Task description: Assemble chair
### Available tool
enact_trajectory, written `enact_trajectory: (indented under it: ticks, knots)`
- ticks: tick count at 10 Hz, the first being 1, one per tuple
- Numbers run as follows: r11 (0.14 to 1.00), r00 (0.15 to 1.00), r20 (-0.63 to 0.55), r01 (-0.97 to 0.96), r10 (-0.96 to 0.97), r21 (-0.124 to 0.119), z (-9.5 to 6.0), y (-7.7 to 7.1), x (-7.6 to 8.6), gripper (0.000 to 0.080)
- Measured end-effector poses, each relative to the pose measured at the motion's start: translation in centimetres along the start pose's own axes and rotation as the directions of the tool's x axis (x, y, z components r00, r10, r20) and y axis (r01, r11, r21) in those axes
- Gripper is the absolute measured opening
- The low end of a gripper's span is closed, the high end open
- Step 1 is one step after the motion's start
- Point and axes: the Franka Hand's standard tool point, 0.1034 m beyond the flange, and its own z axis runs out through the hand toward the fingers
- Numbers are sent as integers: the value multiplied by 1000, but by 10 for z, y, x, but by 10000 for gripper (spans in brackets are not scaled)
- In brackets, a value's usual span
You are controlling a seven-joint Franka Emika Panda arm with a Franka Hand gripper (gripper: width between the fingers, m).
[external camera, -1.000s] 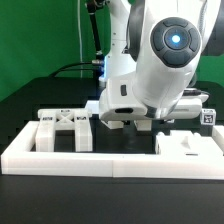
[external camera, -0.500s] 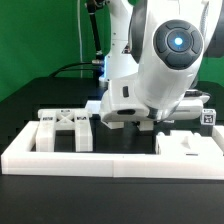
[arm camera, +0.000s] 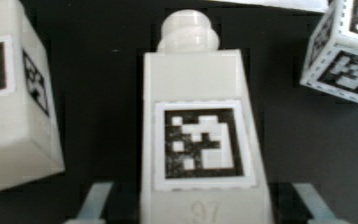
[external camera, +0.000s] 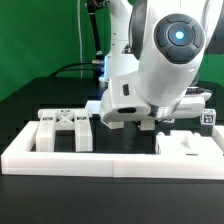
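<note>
the black tabletop (external camera: 30, 90) carries a white walled frame (external camera: 60, 158) along its front, with a crossed chair part (external camera: 65, 128) at the exterior view's left and a flat part (external camera: 190, 143) at the right. the arm (external camera: 160, 60) stoops low between them. in the wrist view a long tagged chair leg (arm camera: 197, 110) lies directly between the jaws, its long axis running straight away from the wrist, rounded peg farthest. the jaws stand narrow, clamped on that leg's near end, each finger (arm camera: 94, 198) against a side.
</note>
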Motion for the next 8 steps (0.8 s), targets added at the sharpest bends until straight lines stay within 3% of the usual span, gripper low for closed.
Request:
enact_trajectory:
  ticks: [2,4,6,8]
  knots:
    - [1000,1000,-1,5,-5,18,-28,-9,-10,291]
    - [1000,1000,-14,10,-10,21,-60,-12,-26,291]
    - [1000,999,-43,9,-9,18,-56,-11,-22,291]
    - [1000,985,-172,8,-7,8,-67,-9,-13,291]
